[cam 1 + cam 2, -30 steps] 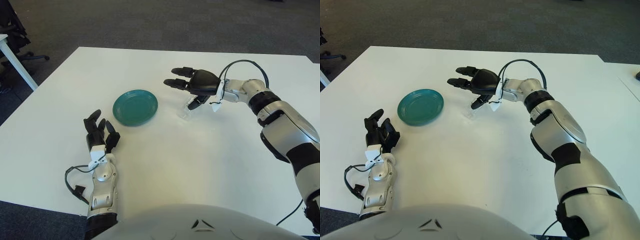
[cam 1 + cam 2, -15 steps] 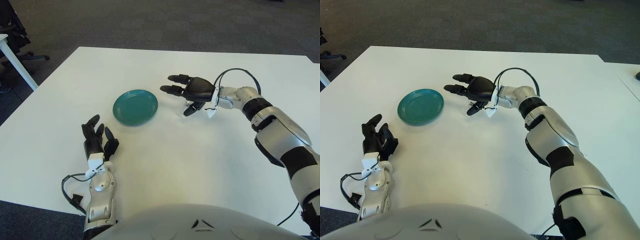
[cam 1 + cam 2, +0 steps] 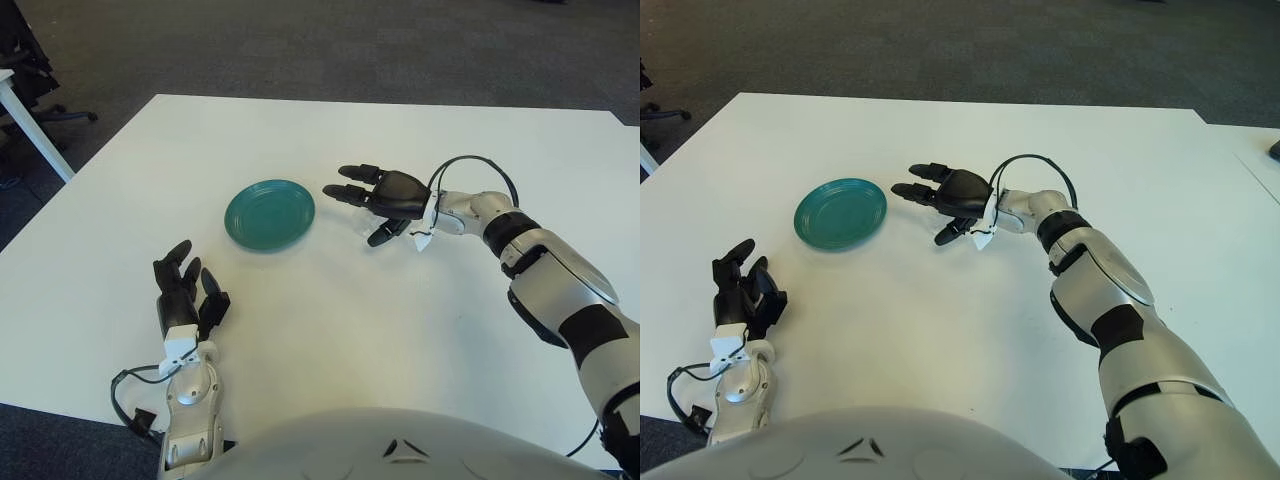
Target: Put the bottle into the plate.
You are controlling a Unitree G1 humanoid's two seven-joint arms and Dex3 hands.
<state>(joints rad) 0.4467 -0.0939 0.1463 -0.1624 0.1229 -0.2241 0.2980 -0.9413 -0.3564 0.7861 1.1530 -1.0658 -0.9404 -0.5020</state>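
I see the white table (image 3: 330,330) filling most of my view, with dark carpet (image 3: 330,45) beyond its far edge and a white desk leg (image 3: 30,125) at far left. My right arm (image 3: 560,290) reaches in from the right, a black cable (image 3: 470,165) looping over its wrist and a small white tag (image 3: 423,240) hanging there; I can't read any writing on it. The teal plate (image 3: 268,214) sits left of centre, bare. My right hand (image 3: 375,196) hovers low just right of the plate, fingers spread over the clear bottle, which is almost hidden beneath it; I cannot tell if it grips. My left hand (image 3: 182,297) rests near-left, fingers loosely open, holding nothing.
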